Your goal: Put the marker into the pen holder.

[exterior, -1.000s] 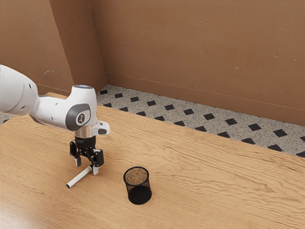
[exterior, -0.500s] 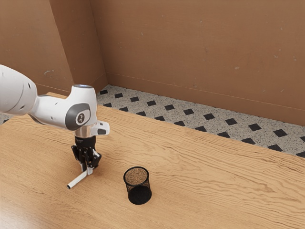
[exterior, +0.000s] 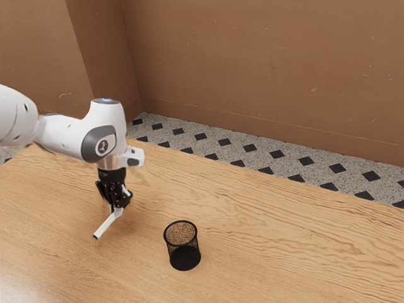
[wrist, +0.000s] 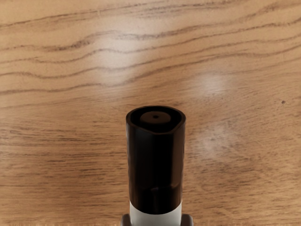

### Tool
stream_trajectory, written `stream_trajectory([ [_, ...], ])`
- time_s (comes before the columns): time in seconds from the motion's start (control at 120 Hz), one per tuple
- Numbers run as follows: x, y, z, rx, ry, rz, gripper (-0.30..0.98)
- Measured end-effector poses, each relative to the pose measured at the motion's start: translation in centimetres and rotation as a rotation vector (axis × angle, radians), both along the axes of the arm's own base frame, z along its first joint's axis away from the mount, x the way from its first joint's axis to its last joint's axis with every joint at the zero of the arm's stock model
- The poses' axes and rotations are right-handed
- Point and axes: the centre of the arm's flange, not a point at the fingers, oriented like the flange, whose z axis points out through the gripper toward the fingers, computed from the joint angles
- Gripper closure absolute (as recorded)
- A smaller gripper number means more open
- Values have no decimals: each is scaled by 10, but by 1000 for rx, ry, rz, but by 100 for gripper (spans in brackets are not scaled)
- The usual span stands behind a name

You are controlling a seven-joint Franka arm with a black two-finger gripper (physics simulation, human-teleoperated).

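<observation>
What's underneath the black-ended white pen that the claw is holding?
A wooden table, its grain showing around the pen. The patches directly behind the pen and the claw are covered, so I can't see those.

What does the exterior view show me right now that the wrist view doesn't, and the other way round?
Exterior view: the pen holder standing upright, my arm, the brown wall and the patterned floor.

Wrist view: the recess in the black end of the marker, with a small dark dot at its center.

Both: the marker's white barrel and black end, the wood-grain table, and my gripper, its fingers on two sides of the marker.
</observation>
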Motion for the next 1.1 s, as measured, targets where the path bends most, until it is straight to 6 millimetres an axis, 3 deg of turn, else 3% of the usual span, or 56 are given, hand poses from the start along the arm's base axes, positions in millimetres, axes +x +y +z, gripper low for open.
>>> stream_trajectory([
  [0.175, -1, -78, 86, 49, -298, -198, 79],
  [0.275, -31, -132, 126, 99, -478, -336, 79],
  [0.458, -65, -178, 141, 64, -721, -389, 79],
  [0.592, -116, -228, 143, 23, -809, -407, 79],
  [0.7, -136, -249, 149, 0, -853, -368, 79],
  [0.917, -153, -258, 123, -34, -825, -231, 79],
  [1.1, -145, -251, 110, -21, -816, -170, 79],
])
